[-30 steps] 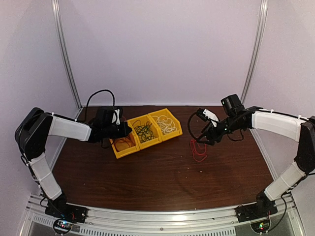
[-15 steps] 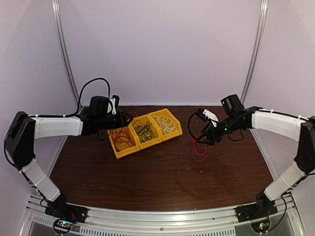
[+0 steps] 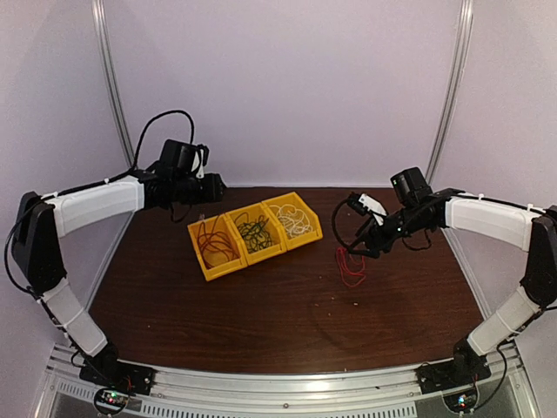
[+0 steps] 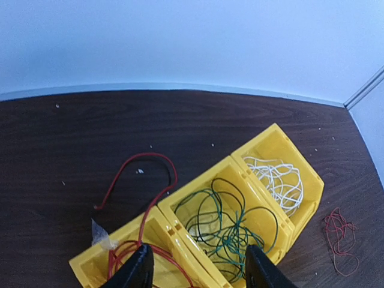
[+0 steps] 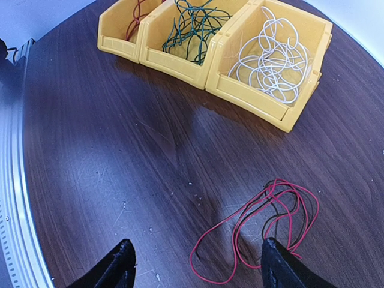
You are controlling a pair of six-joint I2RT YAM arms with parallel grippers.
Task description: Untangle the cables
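Cables [image 4: 225, 219] lay sorted by colour in three yellow bins [image 4: 270, 144], with one loose red tangle [image 5: 264, 225] on the surface [image 5: 120, 150] under the right jaws, released and empty like the left jaws; light, limp and snag-prone, it seemed best pinched at an outer loop.

Three yellow bins [image 5: 180, 63]; four cable bundles: two red bundles [image 5: 282, 222], one green bundle [image 4: 225, 225], one white bundle [image 5: 270, 57].

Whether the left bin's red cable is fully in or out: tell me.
Partly out: the red cable loops over the bin rim onto the table.
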